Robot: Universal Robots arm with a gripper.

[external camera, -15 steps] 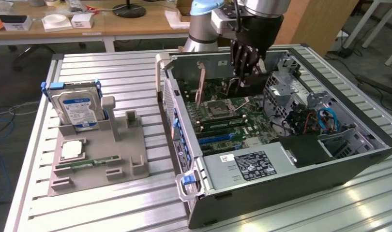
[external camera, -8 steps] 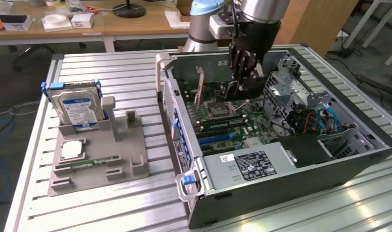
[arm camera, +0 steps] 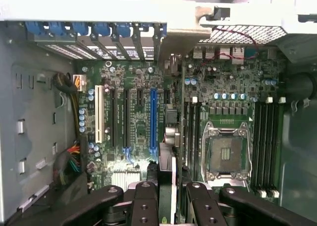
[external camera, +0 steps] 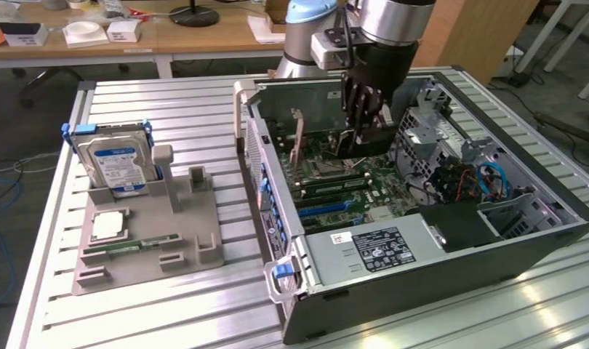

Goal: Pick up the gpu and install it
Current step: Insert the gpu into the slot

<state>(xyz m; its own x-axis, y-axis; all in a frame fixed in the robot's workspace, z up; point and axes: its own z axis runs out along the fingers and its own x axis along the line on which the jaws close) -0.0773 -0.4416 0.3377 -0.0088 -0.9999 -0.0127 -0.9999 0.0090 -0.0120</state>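
Found gripper [arm camera: 171,189] clamped on the graphics card [arm camera: 169,161], held edge-on over the motherboard [arm camera: 228,102] near the blue slot [arm camera: 153,122] inside the computer case [external camera: 527,240]; judged any offset from the slot liable to jam or bend its contacts.

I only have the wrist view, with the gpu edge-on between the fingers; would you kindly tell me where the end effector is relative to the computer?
Observer: The end effector, gripping the gpu, hangs over the open case, above its rim.
Operator: Thank you. What stands beside the case?
Observer: A grey holder sits at the exterior view's left of the case, with the hard drive upright in it.
Operator: Is anything else in it?
Observer: A memory stick lies flat in the holder, nearer the camera than the hard drive.
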